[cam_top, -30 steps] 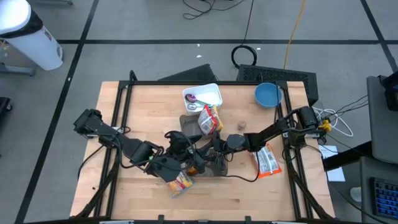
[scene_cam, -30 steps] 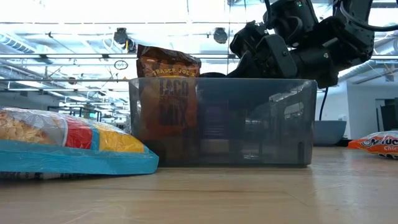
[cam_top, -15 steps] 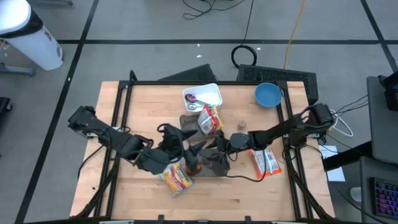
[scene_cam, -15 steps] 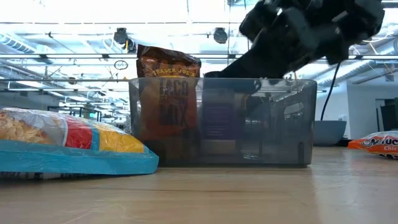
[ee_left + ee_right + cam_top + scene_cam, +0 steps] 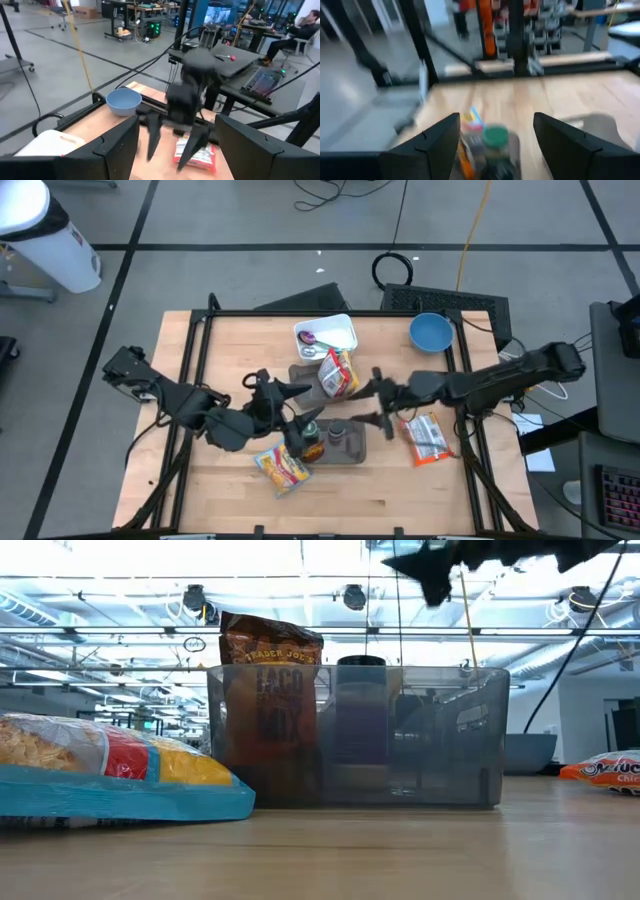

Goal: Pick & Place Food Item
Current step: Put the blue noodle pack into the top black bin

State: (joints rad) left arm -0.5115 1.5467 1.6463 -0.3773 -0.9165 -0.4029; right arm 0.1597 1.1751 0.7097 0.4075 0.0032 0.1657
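The left arm reaches in from the left edge of the light wooden table [image 5: 220, 340], raised high above it, and its left gripper [image 5: 288, 405] hangs just left of a smoky translucent plastic bin [image 5: 400, 740] near the table's middle. Its two dark fingers [image 5: 110, 150] stand apart with nothing between them. The right arm stretches almost straight from the right edge toward the middle, and the right gripper [image 5: 378, 398] hangs just above the bin's right end, its fingers [image 5: 432, 145] also spread and empty.

Inside the bin a brown taco-mix packet [image 5: 268, 690] stands upright at one end, and a dark jar with a green lid [image 5: 311, 430] stands beside a dark-lidded container [image 5: 337, 434].

A yellow, red and blue snack bag [image 5: 283, 468] lies flat on the table just beside the bin, toward the front edge. An orange and white snack packet [image 5: 428, 438] lies near the right edge, under the right arm's forearm. A red and yellow bag [image 5: 338, 372] leans just behind the bin, with a white rectangular tray [image 5: 325, 332] and a blue round bowl [image 5: 430, 332] near the back edge.
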